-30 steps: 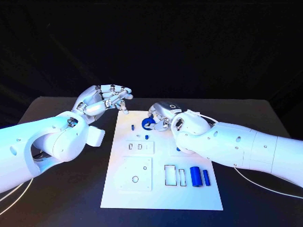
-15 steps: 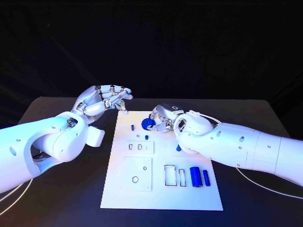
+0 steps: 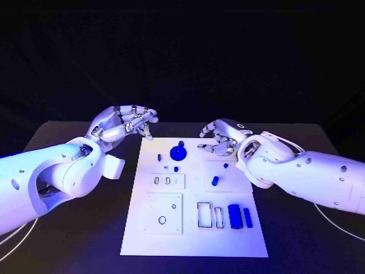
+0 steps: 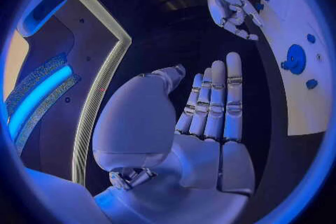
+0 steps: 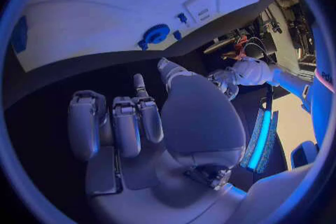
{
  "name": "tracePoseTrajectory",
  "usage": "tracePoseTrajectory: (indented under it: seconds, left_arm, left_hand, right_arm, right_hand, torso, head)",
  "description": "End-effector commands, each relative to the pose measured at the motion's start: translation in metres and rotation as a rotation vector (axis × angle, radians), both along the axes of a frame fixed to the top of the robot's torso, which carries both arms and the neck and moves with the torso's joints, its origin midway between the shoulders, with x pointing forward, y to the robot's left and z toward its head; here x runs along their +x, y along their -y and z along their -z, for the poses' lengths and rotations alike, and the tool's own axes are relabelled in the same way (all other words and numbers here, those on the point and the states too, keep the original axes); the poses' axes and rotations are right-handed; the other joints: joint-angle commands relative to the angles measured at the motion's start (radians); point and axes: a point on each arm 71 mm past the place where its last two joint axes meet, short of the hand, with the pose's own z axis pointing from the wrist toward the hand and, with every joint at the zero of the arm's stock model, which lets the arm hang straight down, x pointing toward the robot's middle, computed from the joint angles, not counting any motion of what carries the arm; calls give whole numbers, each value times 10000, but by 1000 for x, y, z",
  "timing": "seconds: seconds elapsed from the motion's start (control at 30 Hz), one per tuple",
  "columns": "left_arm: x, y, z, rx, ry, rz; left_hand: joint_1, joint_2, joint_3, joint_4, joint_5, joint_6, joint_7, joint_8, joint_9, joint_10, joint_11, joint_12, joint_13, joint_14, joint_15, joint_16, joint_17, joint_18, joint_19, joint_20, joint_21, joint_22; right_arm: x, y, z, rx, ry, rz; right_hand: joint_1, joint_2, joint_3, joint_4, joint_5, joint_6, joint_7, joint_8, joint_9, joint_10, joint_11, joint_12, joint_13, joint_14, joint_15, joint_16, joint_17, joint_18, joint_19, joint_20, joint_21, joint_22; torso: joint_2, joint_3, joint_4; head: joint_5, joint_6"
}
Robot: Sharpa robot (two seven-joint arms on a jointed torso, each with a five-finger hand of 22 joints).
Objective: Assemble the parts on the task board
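right hand hovered over the far right edge of the task board, fingers curled but holding nothing. left hand sat off the board's far left corner, fingers loosely bent, also empty. blue gear lay flat on the far part of the board, near a small peg; two blue cylinders lay near right. judgement: leave the gear lying, move right to the small blue part at the far right.

White arms, dark screw holes; silver hands; white cables.
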Motion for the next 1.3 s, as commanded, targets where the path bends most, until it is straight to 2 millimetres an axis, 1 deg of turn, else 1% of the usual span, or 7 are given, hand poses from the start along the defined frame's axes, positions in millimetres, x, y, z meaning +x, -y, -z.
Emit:
tracePoseTrajectory:
  seconds: [0.03, 0.3, 0.53, 0.67, 0.97, 1.13, 1.3]
  left_arm:
    - [0, 1, -1, -74, 91, 177]
    - [0, -1, -1, -75, 81, 196]
    - [1, -2, 0, -77, 93, 183]
    - [1, -2, 0, -77, 96, 178]
    - [2, -3, 0, -65, 100, 142]
    - [2, -2, 0, -69, 103, 160]
    - [3, -2, 0, -69, 106, 175]
  left_hand:
    - [44, 55, 46, -12, -35, -30, 54, -25, 8, -56, 4, -41, 16, -75, -7, 62, 14, 40, -92, -6, 32, 9]
    - [49, 49, 52, -24, -35, -30, 51, -25, 12, -55, 2, -41, 17, -77, -8, 64, 15, 42, -103, -6, 48, 18]
    - [51, 38, 54, -34, -36, -29, 49, -25, 17, -52, 1, -39, 18, -94, -8, 51, 9, 43, -119, -5, 52, 21]
    - [50, 30, 60, -44, -36, -27, 49, -24, 24, -48, 1, -38, 20, -129, -4, 22, -3, 42, -154, -2, 55, 25]
    - [49, 28, 68, -51, -36, -26, 49, -24, 30, -46, 2, -38, 22, -155, -1, -2, -14, 41, -182, 1, 56, 27]
    - [49, 28, 68, -51, -36, -26, 49, -24, 30, -46, 2, -38, 22, -155, -1, -2, -14, 41, -182, 1, 56, 27]
    - [49, 28, 68, -51, -36, -26, 49, -24, 30, -46, 2, -38, 22, -155, -1, -2, -14, 41, -182, 1, 56, 27]
  right_arm:
    - [-5, 12, -9, 1471, -468, -855]
    - [-7, 75, -11, 2283, -1318, -443]
    - [-5, 113, -3, 2167, -1521, 99]
    - [-5, 124, 8, 1910, -1711, 225]
    - [-4, 131, 34, 1364, -2067, 363]
    - [1, 131, 41, 1133, -2132, 482]
    - [5, 131, 47, 984, -2145, 654]
  right_hand:
    - [252, -64, 53, -185, 100, -28, 57, -64, -9, 356, 48, -87, 1840, 1024, 32, 38, 2634, -53, -94, -11, -79, 919]
    - [608, -349, 99, -474, 609, -54, 78, -181, -4, 282, 66, -157, 1769, 1024, 40, 38, 2634, -25, -176, 2, -204, 834]
    - [841, -474, 117, -656, 664, -122, 65, -262, -11, 258, 57, -180, 1747, 1024, 33, 38, 2634, -28, -168, -1, -205, 853]
    - [1019, -554, 126, -794, 692, -208, 66, -342, -21, 211, 53, -225, 1700, 1024, 33, 38, 2634, -15, -202, -5, -258, 815]
    - [1445, -624, 200, -1103, 1017, -328, 73, -461, -21, 142, 54, -286, 1640, 1024, 39, 38, 2634, 3, -252, 0, -347, 764]
    - [1519, -620, 239, -1160, 1063, -359, 69, -484, -23, 136, 51, -291, 1635, 1024, 39, 38, 2634, 4, -253, -1, -353, 765]
    - [1565, -606, 272, -1193, 1081, -383, 68, -499, -25, 130, 49, -297, 1630, 1024, 37, 38, 2634, 6, -255, -2, -359, 763]
  torso:
    - [-88, 40, -129]
    - [-143, 101, -244]
    - [-153, 103, -231]
    - [-140, 82, -209]
    - [-125, 94, -214]
    - [-129, 67, -194]
    - [-118, 83, -184]
  head:
    - [5, 31]
    - [-30, 52]
    - [-146, 9]
    - [-186, -9]
    - [-162, -46]
    - [-204, -72]
    - [-129, -101]
